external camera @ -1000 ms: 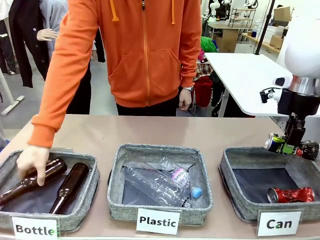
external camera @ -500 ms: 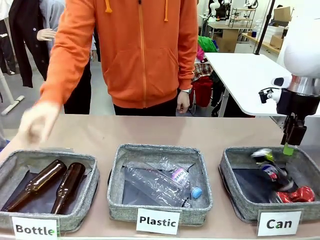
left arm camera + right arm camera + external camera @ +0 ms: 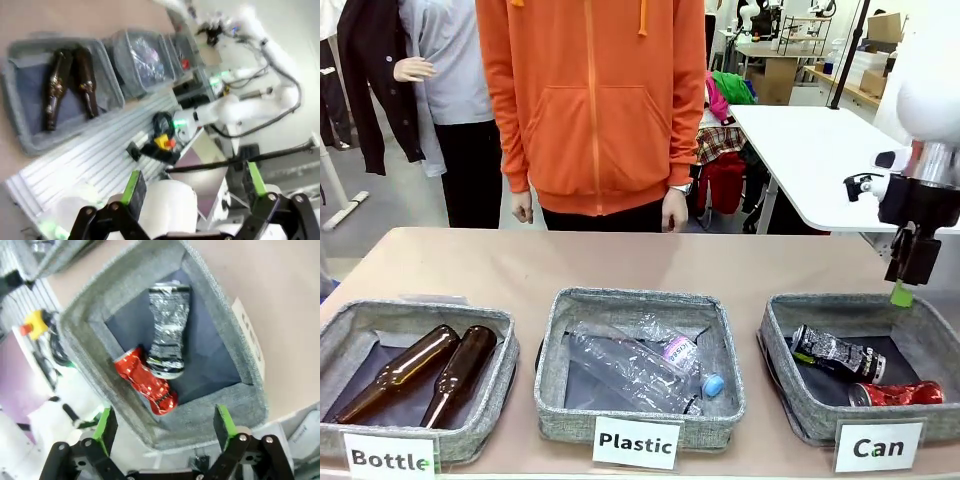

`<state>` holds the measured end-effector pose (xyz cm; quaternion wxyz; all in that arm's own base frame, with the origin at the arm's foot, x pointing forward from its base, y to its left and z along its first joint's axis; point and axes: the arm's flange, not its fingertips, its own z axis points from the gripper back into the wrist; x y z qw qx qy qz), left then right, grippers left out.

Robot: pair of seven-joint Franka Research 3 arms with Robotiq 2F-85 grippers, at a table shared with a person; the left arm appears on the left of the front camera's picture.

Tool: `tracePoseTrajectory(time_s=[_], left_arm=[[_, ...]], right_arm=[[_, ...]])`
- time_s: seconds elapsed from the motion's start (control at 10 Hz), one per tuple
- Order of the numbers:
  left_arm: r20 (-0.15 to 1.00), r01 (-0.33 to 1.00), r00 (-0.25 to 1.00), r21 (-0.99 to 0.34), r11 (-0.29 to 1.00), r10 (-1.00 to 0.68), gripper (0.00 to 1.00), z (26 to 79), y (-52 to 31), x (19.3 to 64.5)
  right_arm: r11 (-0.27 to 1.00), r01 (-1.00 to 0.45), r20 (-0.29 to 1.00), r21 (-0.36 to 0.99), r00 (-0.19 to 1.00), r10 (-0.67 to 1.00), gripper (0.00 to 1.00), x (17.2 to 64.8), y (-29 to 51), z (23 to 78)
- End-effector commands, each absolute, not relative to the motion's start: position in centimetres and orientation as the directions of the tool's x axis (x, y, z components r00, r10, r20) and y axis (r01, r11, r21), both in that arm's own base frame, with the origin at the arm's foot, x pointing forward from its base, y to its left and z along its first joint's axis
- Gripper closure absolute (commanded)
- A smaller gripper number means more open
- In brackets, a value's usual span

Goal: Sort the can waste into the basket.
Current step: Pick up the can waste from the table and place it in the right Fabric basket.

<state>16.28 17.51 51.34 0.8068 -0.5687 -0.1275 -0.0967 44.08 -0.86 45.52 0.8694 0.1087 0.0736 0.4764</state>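
The grey woven basket (image 3: 782, 318) behind the "Can" sign (image 3: 878, 447) holds both crushed cans. The black printed can (image 3: 837, 353) lies across its middle and the red can (image 3: 898, 393) rests at its front right. From the right wrist the basket (image 3: 210, 300) shows from above, with the black can (image 3: 168, 327) touching the red can (image 3: 146, 381). My right gripper (image 3: 910, 280) hangs open above the basket's far right rim, nothing between its fingers; its green pads (image 3: 226, 421) stand wide apart. My left gripper (image 3: 196, 184) is open, high up beside the table.
The "Plastic" basket (image 3: 640, 303) in the middle holds clear bottles (image 3: 638, 362). The "Bottle" basket (image 3: 420, 313) on the left holds two brown glass bottles (image 3: 425, 370). A person in an orange hoodie (image 3: 590, 100) stands at the far side, hands down.
My right gripper opened and let go of the black can, which dropped into the Can basket. The person's hand left the brown bottles and drew back to their side.
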Motion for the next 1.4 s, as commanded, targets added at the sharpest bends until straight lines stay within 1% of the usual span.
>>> tracePoseTrajectory(time_s=[0.0,0.1,0.2,0.3,0.4,0.5,0.6,0.8,0.9,1.0,1.3], left_arm=[[0.227,0.281,0.957,-0.883,0.375,-0.181,0.00,48.6,12.5,16.5],[0.188,0.273,0.956,-0.847,0.456,-0.223,0.00,46.6,10.9,17.0],[0.242,0.335,0.941,-0.768,0.546,-0.236,0.00,44.8,10.5,17.6],[0.216,0.267,0.961,-0.885,0.382,-0.173,0.00,47.7,12.0,16.9],[0.216,0.267,0.961,-0.885,0.382,-0.173,0.00,47.7,12.0,16.9],[0.216,0.267,0.961,-0.885,0.382,-0.173,0.00,47.7,12.0,16.9],[0.216,0.267,0.961,-0.885,0.382,-0.173,0.00,47.7,12.0,16.9],[0.216,0.267,0.961,-0.885,0.382,-0.173,0.00,47.7,12.0,16.9],[0.216,0.267,0.961,-0.885,0.382,-0.173,0.00,47.7,12.0,16.9],[0.216,0.267,0.961,-0.885,0.382,-0.173,0.00,47.7,12.0,16.9],[0.216,0.267,0.961,-0.885,0.382,-0.173,0.00,47.7,12.0,16.9]], right_arm=[[0.623,-0.646,0.148,0.442,0.737,0.659,0.00,44.9,-2.5,47.3],[0.615,-0.517,0.270,0.596,0.850,0.452,0.00,45.0,-4.1,48.2],[0.528,-0.392,0.334,0.753,0.920,0.207,0.00,44.7,-5.3,48.8],[0.371,-0.261,0.313,0.891,0.946,-0.084,0.00,44.5,-6.7,49.5],[0.242,-0.200,0.258,0.949,0.936,-0.240,0.00,44.1,-7.8,50.0],[0.149,-0.160,0.206,0.976,0.901,-0.383,0.00,43.6,-9.1,49.9],[0.104,-0.169,0.198,0.980,0.869,-0.455,0.00,43.0,-9.9,49.5],[0.094,-0.143,0.171,0.985,0.843,-0.510,0.00,41.8,-11.1,48.6],[0.132,-0.102,0.156,0.986,0.842,-0.517,0.00,42.4,-10.7,48.3],[0.275,-0.129,0.169,0.953,0.978,-0.126,0.00,42.7,-12.7,48.9],[0.275,-0.129,0.169,0.953,0.978,-0.126,0.00,42.7,-12.7,48.9]])
